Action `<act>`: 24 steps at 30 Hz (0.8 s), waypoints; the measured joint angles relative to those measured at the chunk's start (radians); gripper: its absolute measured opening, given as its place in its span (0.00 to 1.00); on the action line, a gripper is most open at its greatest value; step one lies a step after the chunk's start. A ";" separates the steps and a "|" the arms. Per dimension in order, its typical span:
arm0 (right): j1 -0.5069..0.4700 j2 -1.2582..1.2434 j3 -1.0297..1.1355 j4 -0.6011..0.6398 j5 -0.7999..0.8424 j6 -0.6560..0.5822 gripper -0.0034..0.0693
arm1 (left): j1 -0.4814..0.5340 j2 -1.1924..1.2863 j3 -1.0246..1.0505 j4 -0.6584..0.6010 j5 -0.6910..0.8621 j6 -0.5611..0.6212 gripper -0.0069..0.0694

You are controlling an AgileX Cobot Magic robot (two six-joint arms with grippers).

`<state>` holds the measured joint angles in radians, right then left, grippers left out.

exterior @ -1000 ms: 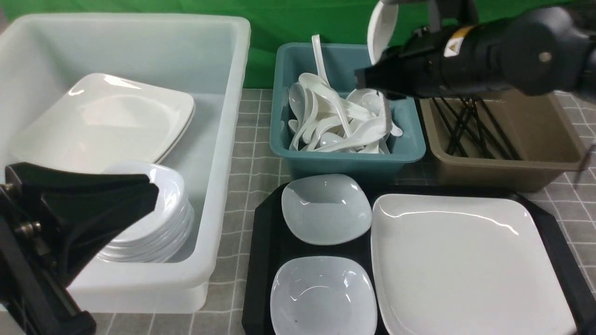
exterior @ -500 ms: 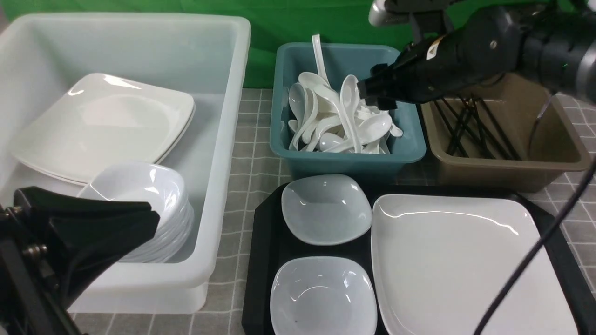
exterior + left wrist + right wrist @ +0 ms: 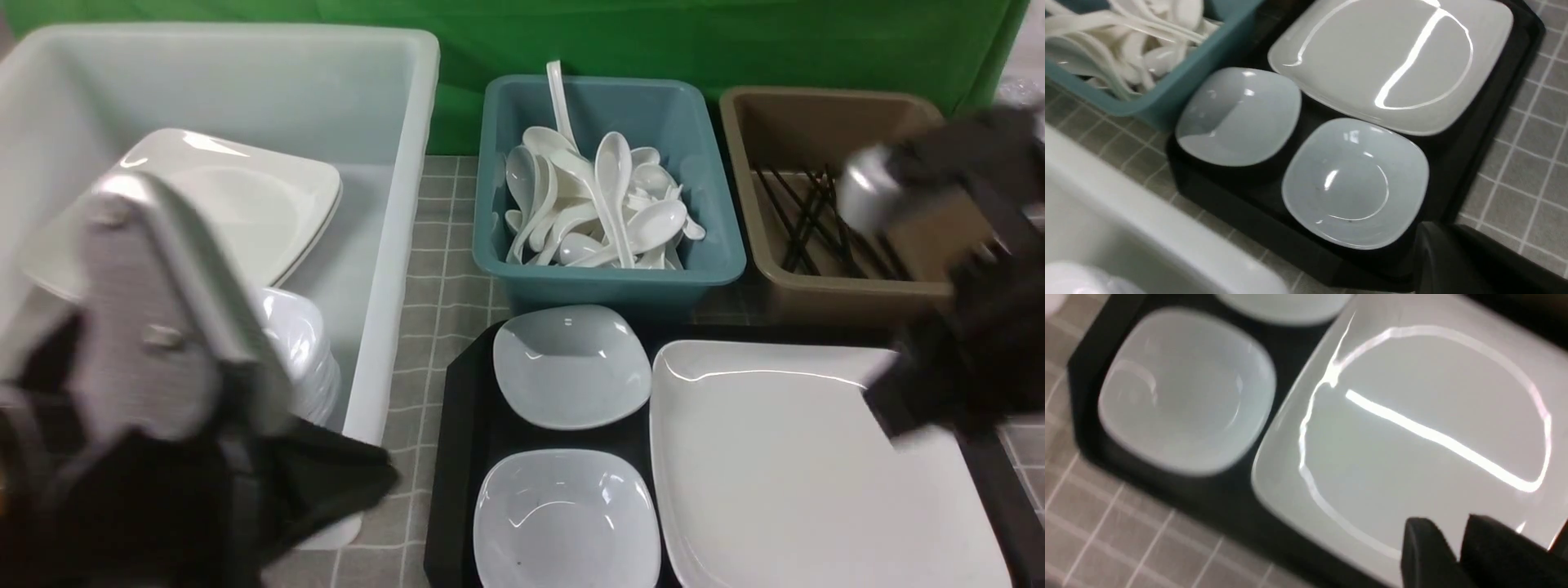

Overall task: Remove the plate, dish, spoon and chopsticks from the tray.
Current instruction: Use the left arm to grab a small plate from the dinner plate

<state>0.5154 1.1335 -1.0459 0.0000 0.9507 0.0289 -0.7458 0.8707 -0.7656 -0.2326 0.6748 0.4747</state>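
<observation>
Right gripper [image 3: 1453,528], jaws narrowly parted and empty, hovers over the plate [image 3: 1412,428]. Such a narrow bite may slip off its glossy rim.

Motion-blurred right arm [image 3: 971,351] over one corner of the plate [image 3: 784,474]

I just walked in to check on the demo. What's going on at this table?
A two-armed robot is clearing tableware off a black tray. Spoons lie in the teal tub and chopsticks in the brown tub; none show on the tray. The large white plate and two small dishes sit on it. The right gripper hovers empty over the plate's edge, and the left arm is by the white tub.
</observation>
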 joint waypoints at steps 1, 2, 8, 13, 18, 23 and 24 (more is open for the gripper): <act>0.015 -0.088 0.069 0.000 0.001 0.025 0.29 | -0.046 0.076 -0.003 0.009 -0.013 0.004 0.12; 0.022 -0.165 0.123 0.000 0.002 0.050 0.29 | -0.079 0.119 -0.005 0.023 -0.017 0.000 0.12; 0.028 -0.528 0.300 0.000 0.006 0.149 0.29 | -0.295 0.468 -0.043 0.201 -0.019 -0.123 0.13; 0.028 -0.730 0.329 0.000 0.010 0.163 0.29 | -0.335 0.662 -0.157 0.309 -0.003 -0.224 0.23; 0.028 -0.844 0.333 0.000 0.039 0.163 0.29 | -0.329 0.772 -0.250 0.341 -0.012 -0.267 0.45; 0.028 -0.864 0.333 0.000 0.101 0.165 0.29 | -0.311 0.849 -0.265 0.417 -0.109 -0.333 0.64; 0.028 -0.864 0.333 0.000 0.110 0.165 0.29 | -0.309 0.860 -0.265 0.425 -0.121 -0.340 0.65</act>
<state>0.5434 0.2691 -0.7126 0.0000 1.0607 0.1934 -1.0546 1.7311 -1.0311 0.1928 0.5540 0.1351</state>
